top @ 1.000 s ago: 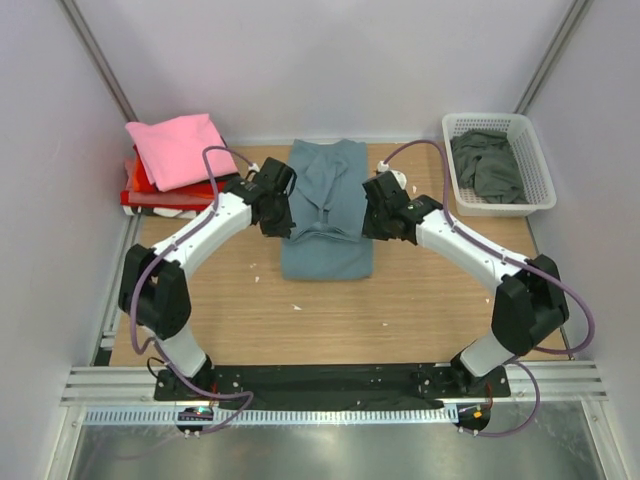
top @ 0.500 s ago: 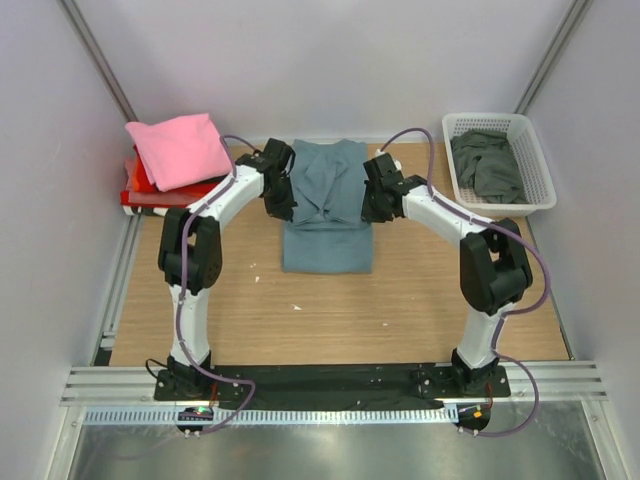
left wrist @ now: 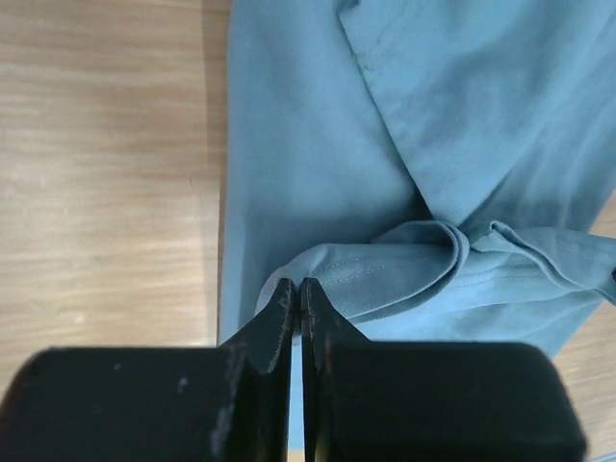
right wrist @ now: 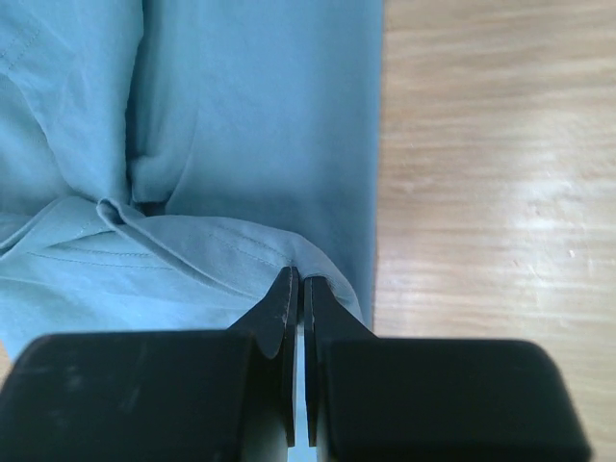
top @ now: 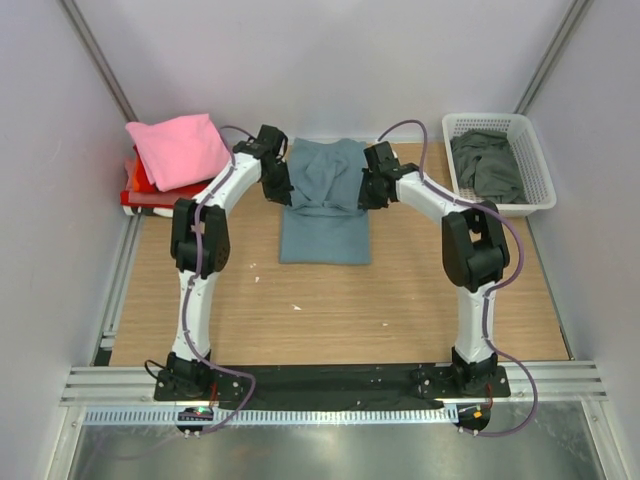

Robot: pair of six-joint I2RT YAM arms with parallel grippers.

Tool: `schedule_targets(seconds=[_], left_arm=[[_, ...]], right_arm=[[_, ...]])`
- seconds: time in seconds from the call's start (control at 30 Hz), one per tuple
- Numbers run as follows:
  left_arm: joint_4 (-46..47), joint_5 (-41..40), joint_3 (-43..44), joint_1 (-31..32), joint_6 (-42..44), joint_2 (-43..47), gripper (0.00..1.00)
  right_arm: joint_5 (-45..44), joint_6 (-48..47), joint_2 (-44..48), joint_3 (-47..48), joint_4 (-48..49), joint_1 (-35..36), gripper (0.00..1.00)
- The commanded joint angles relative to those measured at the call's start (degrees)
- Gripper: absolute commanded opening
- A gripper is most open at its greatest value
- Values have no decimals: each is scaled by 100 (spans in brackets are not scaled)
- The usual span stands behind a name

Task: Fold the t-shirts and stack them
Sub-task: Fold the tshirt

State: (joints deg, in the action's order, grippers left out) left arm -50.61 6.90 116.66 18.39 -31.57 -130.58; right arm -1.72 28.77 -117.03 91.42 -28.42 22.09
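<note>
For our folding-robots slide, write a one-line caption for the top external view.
Left tool and right tool pinch the slate-blue t-shirt mid-fold, between a pink-topped stack and a white basket.

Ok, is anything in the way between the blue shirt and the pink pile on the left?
Only the left arm crosses the table between the blue shirt and the pink pile; nothing loose lies there. The left gripper and right gripper are both shut on the shirt.

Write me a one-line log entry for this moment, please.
step: folding | left claw: shut on blue shirt hem | right claw: shut on blue shirt hem | pink shirt: folded, far left | basket: holds dark shirt
</note>
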Motion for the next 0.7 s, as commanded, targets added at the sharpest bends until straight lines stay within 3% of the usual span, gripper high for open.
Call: schedule_targets(seconds=[0.0, 0.07, 0.17, 0.2, 0.23, 0.3, 0.37, 0.47, 0.57, 0.67], left_arm=[[-151, 154, 436, -99, 178, -414, 2], [-238, 93, 655, -125, 204, -555, 4], [-449, -39, 1094, -213, 152, -775, 9], [-519, -48, 1235, -239, 125, -828, 14], [-694, -65, 1549, -266, 116, -898, 26], [-880, -118, 2050, -336, 108, -942, 37], [-1135, -293, 2334, -371, 151, -864, 46], [-1267, -654, 2301, -363, 222, -355, 50], [-1066, -953, 1327, -301, 99, 610, 50], [-399, -831, -263, -126, -138, 1593, 49]], right_arm=[[101, -161, -320, 438, 144, -90, 2], [319, -240, -486, 561, 179, -125, 8], [479, -337, -645, 798, 250, -205, 36], [505, -407, -750, 921, 171, -240, 50], [593, -416, -794, 1148, 118, -318, 55], [611, -460, -839, 1395, -100, -389, 68], [602, -487, -786, 1668, -259, -512, 72], [515, -548, -383, 1573, -313, -574, 74], [558, -470, 311, 880, -208, -565, 75], [1065, -180, 1242, -384, 580, -495, 70]])
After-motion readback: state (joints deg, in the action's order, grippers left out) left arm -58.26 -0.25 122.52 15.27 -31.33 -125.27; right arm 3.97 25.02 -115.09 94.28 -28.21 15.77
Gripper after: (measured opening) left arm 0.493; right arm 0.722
